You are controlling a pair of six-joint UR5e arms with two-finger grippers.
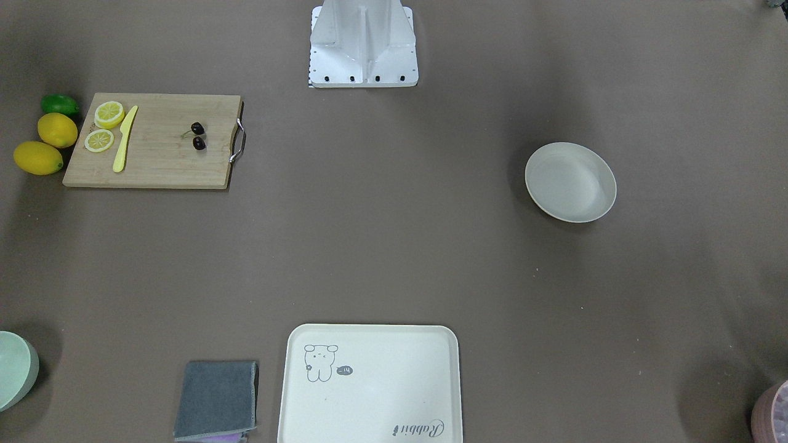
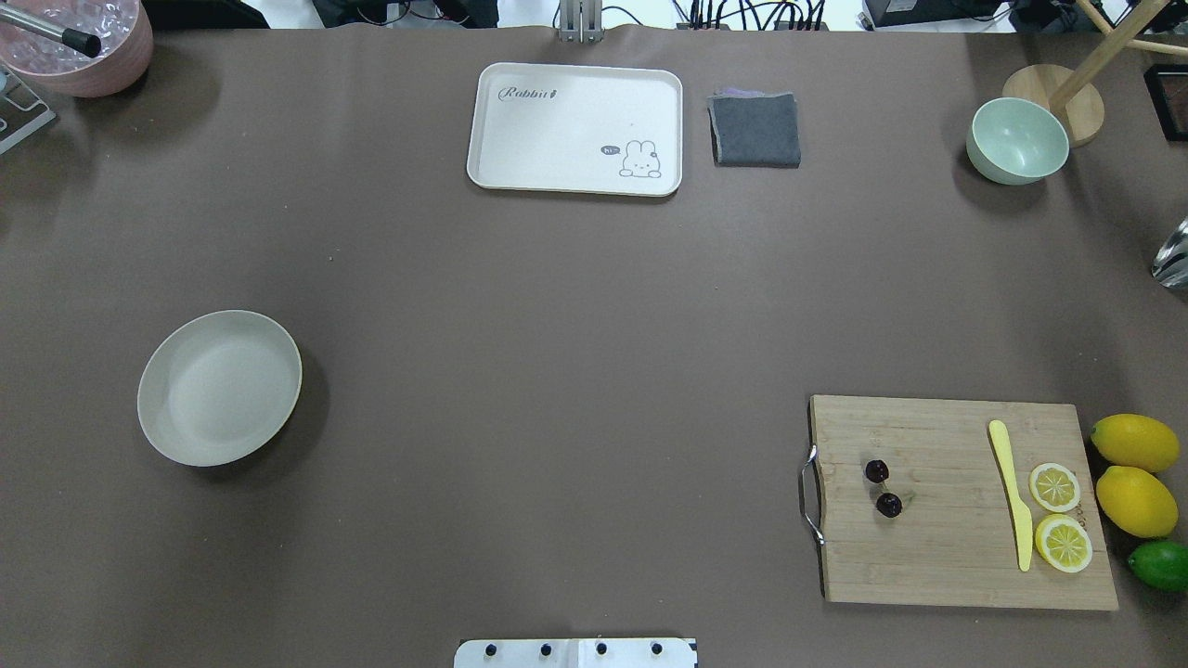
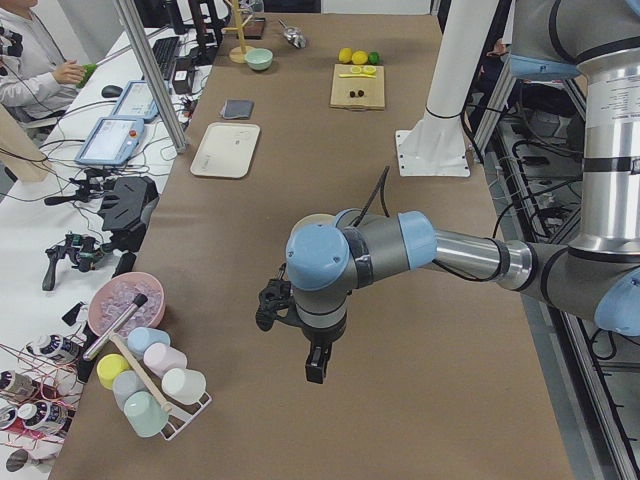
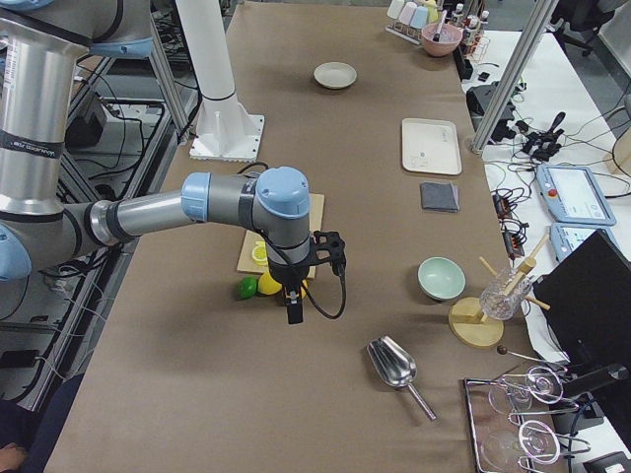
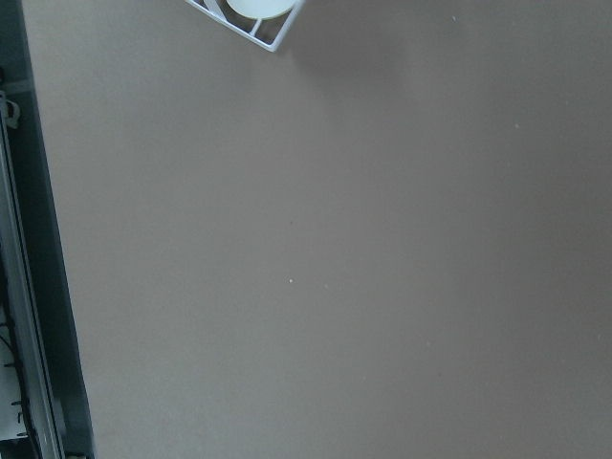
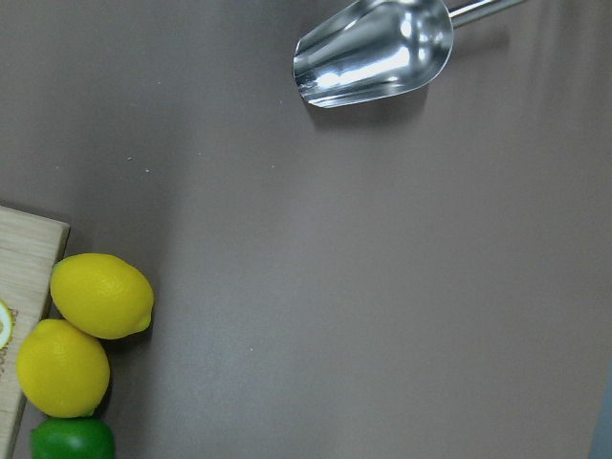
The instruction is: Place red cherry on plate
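Front-facing view: the pair of glossy dark maroon cherries [image 1: 199,143] lies on the bamboo cutting board [image 1: 160,163], well apart from the one round off-white plate [image 1: 570,182]. Overhead: two whole yellow lemons [image 2: 1134,443], two lemon slices [image 2: 1055,487], one green lime [image 2: 1160,564]. Side views: neither the left pincer [image 3: 315,365] nor the right pincer [image 4: 293,310] shows its state. The right, nearer the board, should likely pinch the stems.

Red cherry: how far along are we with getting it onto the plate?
Done: nothing. The red cherry lies on the cutting board; the plate is empty. In hand: nothing; the right gripper hangs past the lemons, the left gripper past the plate, both over bare table. Left: reach the cherry, grasp it, carry it across, set it on the plate.
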